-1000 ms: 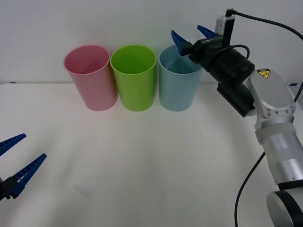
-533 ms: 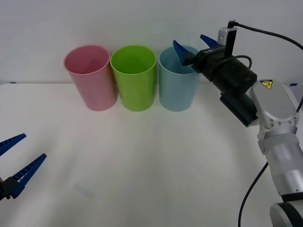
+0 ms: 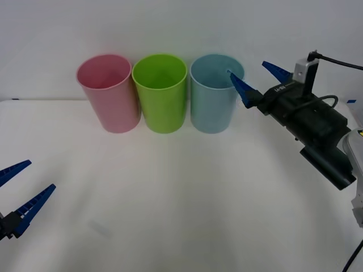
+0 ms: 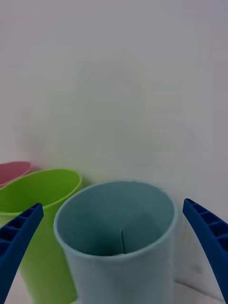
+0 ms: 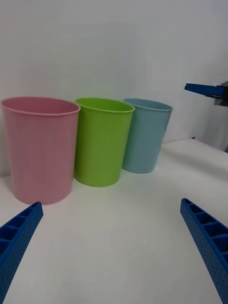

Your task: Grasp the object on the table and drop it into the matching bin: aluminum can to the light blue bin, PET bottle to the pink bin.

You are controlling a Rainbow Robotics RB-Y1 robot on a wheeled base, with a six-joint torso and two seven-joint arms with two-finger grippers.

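Note:
The light blue bin [image 3: 212,102] stands at the right end of a row at the back of the white table [image 3: 181,192], and the pink bin [image 3: 108,96] at the left end. My right gripper [image 3: 245,68] hangs open and empty just right of the light blue bin's rim, at rim height. In the right wrist view the light blue bin [image 4: 118,237] sits between the open fingers of the right gripper [image 4: 113,203]. The aluminum can is out of view. My left gripper [image 3: 41,174] waits open, high above the table's near left.
A green bin [image 3: 160,93] stands between the pink and light blue ones, the three nearly touching. A white wall rises right behind the row. In the left wrist view the pink bin [image 5: 40,147], green bin [image 5: 102,140] and light blue bin [image 5: 145,135] stand beyond the left gripper [image 5: 111,203].
My right gripper has drawn back to the right from over the light blue bin's mouth and dropped a little, staying open. The left arm has not moved.

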